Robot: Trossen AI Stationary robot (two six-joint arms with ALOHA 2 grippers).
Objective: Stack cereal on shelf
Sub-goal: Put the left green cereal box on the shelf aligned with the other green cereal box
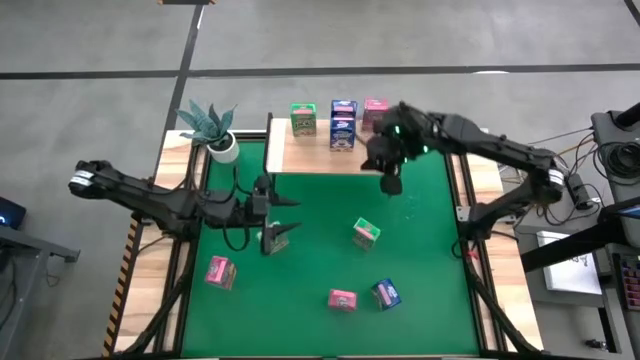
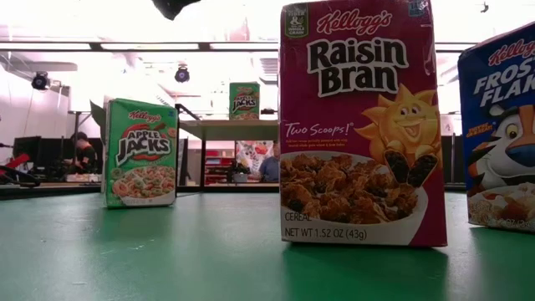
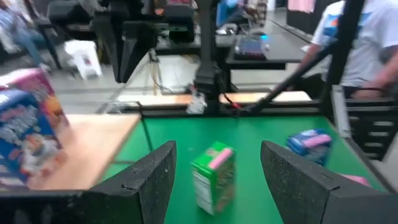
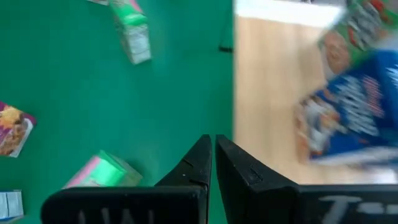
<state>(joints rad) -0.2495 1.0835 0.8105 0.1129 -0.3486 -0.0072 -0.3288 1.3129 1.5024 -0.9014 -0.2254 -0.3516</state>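
The shelf (image 1: 320,150) stands at the table's far edge, its wood plank top bearing a green (image 1: 303,120), two blue (image 1: 343,123) and a pink cereal box (image 1: 375,110). Loose boxes sit on the green table. My right gripper (image 1: 390,180) (image 4: 213,155) is shut and empty, hovering just in front of the shelf's right part. My left gripper (image 1: 292,214) (image 3: 217,180) is open at the table's left middle, pointing right at a green box (image 1: 366,233) (image 3: 213,177) farther off. Another green box (image 1: 272,241) (image 2: 140,153) stands upright beside its near finger.
A pink box (image 1: 220,272) lies near left. A pink (image 1: 342,299) (image 2: 359,125) and a blue box (image 1: 386,293) (image 2: 501,134) stand at the near edge. A potted plant (image 1: 213,130) sits left of the shelf. People show in the room beyond.
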